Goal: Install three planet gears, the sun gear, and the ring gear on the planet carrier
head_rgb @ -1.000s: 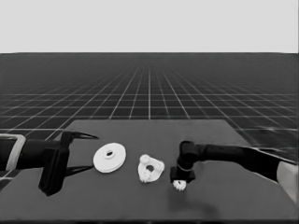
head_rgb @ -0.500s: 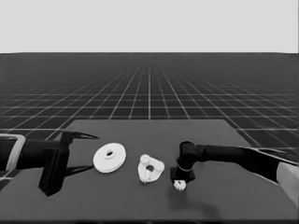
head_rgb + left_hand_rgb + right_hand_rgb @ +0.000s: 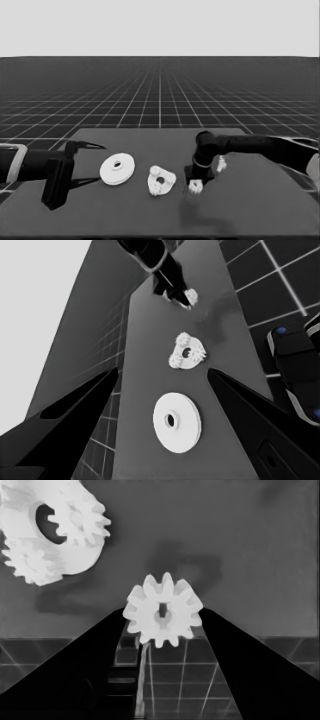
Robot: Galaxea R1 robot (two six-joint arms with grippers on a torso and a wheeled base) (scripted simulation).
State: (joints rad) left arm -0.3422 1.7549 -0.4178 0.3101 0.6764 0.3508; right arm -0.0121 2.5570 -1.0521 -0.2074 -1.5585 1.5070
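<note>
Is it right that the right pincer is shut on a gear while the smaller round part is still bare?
Not bare. The smaller round part already carries gears, as the right wrist view shows. The right pincer is indeed shut on a gear.

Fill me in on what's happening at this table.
The right pincer is shut on a small gear, beside the smaller round part, which already carries two gears. The larger round part lies apart, uninstalled. The left pincer waits open at the table's left end.
</note>
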